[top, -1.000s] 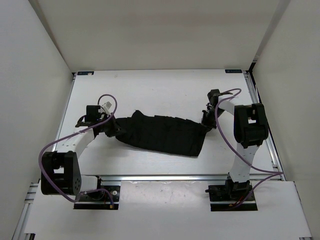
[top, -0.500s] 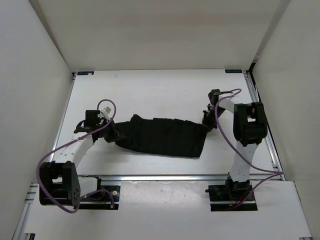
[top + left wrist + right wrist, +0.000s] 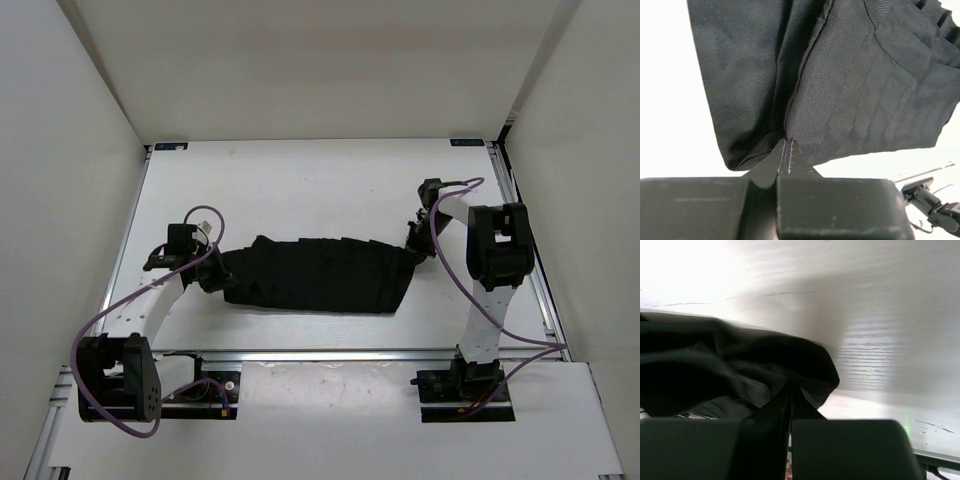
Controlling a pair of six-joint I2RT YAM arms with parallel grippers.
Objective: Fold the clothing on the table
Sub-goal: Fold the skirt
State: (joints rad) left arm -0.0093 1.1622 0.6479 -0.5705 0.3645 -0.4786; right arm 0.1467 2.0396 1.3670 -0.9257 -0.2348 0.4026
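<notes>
I see the clothing as one black pleated garment, drawn out in a long band across the middle of the surface. The band runs roughly parallel to the near edge and sits somewhat closer to that edge than to the far one. Both ends are well apart from the left and right edges. The pleats show as fine vertical lines along its upper part, and the right end is broader than the left.

The left end effector is clenched on the left end of the garment. In the left wrist view its fingers are pressed together, with a stitched seam of fabric pinched between them and the cloth fanning out beyond.

The right end effector is clenched on the upper right corner of the garment. In the right wrist view a rolled fold of fabric is gathered at its closed tips, just above the white surface.

A purple cable loops along each arm. A metal rail borders the near edge.
</notes>
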